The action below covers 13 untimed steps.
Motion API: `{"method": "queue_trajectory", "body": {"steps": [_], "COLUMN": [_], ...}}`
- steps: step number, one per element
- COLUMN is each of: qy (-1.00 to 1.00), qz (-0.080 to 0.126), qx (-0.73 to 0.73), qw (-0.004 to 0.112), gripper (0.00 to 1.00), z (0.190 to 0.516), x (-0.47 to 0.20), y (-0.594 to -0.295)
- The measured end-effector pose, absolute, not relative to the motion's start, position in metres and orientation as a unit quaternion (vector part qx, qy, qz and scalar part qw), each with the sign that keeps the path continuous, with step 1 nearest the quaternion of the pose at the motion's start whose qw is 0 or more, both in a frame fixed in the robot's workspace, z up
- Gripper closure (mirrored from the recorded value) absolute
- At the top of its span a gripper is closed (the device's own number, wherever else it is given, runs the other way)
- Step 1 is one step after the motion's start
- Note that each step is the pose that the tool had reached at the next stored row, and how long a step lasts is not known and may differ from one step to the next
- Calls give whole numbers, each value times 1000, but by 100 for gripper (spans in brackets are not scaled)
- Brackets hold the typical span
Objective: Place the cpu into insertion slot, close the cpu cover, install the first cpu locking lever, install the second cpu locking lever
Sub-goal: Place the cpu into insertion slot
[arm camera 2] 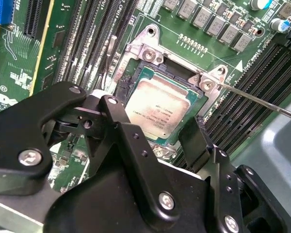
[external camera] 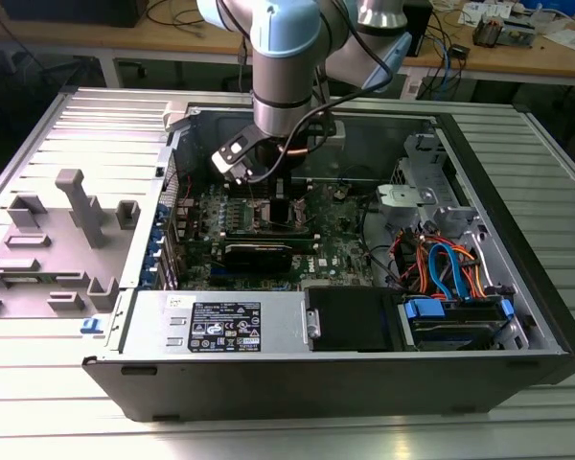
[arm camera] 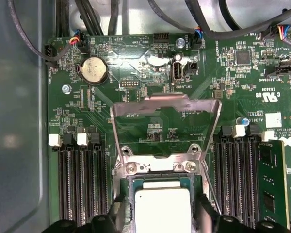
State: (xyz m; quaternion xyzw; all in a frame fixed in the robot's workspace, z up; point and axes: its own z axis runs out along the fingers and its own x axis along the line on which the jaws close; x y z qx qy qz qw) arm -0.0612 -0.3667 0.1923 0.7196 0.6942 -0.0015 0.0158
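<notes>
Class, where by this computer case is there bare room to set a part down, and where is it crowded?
Free: the table between the computer case and the exterior view's bottom edge. Crowded: grey fixtures at its left; cables at its right; the cpu, between memory slots, under the tool.
</notes>
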Motion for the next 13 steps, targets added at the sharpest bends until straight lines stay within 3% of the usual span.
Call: {"method": "queue_trajectory", "body": {"steps": [13], "qy": [694], "qz": [-2], "qx": [720], "qw": [14], "gripper": [30], "z": [202], "x": [-61], "y": [-367]}}
